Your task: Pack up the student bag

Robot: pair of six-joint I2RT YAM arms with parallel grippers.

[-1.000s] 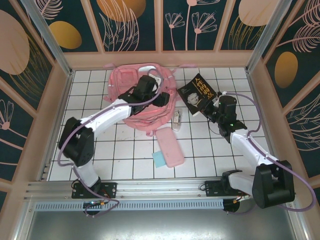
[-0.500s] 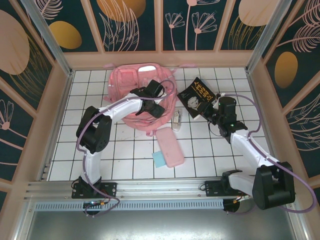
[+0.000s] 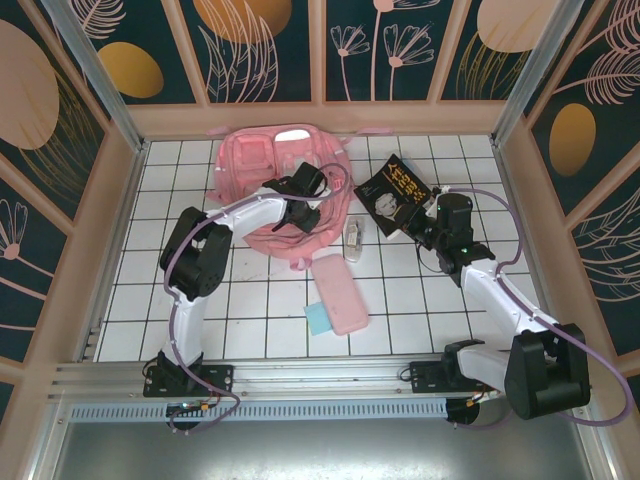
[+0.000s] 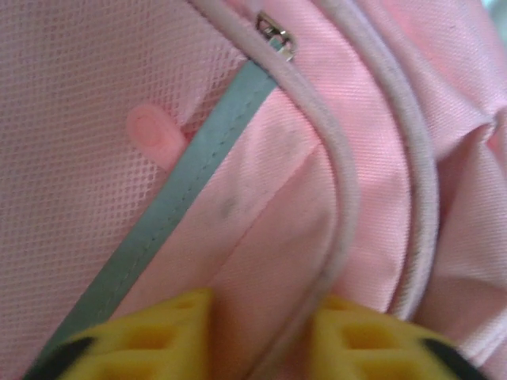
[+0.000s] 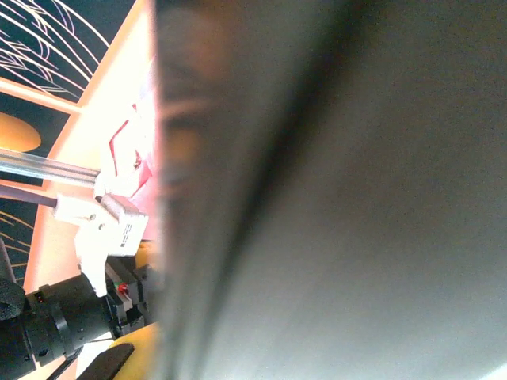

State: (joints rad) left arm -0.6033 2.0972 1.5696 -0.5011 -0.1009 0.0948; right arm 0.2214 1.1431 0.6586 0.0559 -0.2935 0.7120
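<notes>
**Two closed grips**

My left gripper (image 4: pixel 261 313) pinches a fold of the soft, woven pink student bag (image 3: pixel 255 160), lying upper centre in the top view. My right gripper (image 3: pixel 428 222) clamps the flat black book (image 3: pixel 395 190) at its edge.

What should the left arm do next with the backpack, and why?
Probably lift the left gripper slightly to open the pink backpack: its fingers pinch fabric by the zipper, and the right gripper holds a black book beside it.
</notes>
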